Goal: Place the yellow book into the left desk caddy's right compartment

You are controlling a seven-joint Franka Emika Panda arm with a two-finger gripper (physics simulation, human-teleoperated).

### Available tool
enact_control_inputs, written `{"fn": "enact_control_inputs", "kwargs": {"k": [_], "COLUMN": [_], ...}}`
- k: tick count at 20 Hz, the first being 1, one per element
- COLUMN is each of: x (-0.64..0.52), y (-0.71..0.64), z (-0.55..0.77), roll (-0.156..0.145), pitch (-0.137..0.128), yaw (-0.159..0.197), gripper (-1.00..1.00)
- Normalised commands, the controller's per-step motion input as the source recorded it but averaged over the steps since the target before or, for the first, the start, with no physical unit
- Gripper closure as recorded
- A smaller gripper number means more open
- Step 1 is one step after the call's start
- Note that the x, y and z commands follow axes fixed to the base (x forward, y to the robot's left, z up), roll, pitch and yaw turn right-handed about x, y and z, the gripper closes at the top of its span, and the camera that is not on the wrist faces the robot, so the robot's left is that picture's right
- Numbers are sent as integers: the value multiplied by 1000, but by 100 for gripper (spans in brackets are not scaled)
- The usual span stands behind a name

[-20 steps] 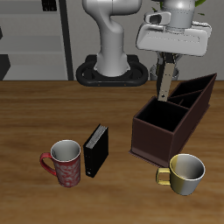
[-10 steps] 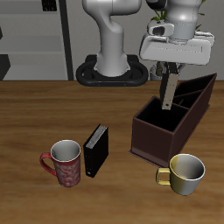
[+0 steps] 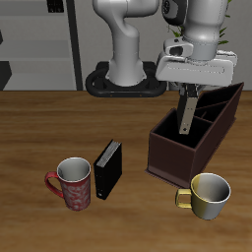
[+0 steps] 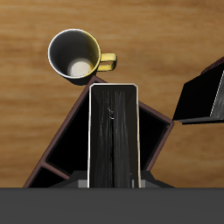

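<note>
The end effector [image 3: 185, 98] is clenched on the yellow book [image 3: 184, 115], holding it upright with its lower end dipping into the left desk caddy [image 3: 182, 156], toward the desk's [image 3: 39, 128] back edge.

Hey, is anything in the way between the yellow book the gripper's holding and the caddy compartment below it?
Nothing visible blocks it. The gripper holds the yellow book upright, its lower end already at the rim of the left desk caddy. The open compartment beneath looks empty, and the yellow mug stands outside the caddy.
</note>
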Motion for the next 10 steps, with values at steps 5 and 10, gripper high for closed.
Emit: {"fn": "enact_control_inputs", "kwargs": {"k": [5, 10], "x": [-56, 45], "y": [42, 60], "z": [-198, -252], "roll": [21, 16], "pitch": [21, 32], "yaw": [2, 7], "gripper": [100, 100]}}
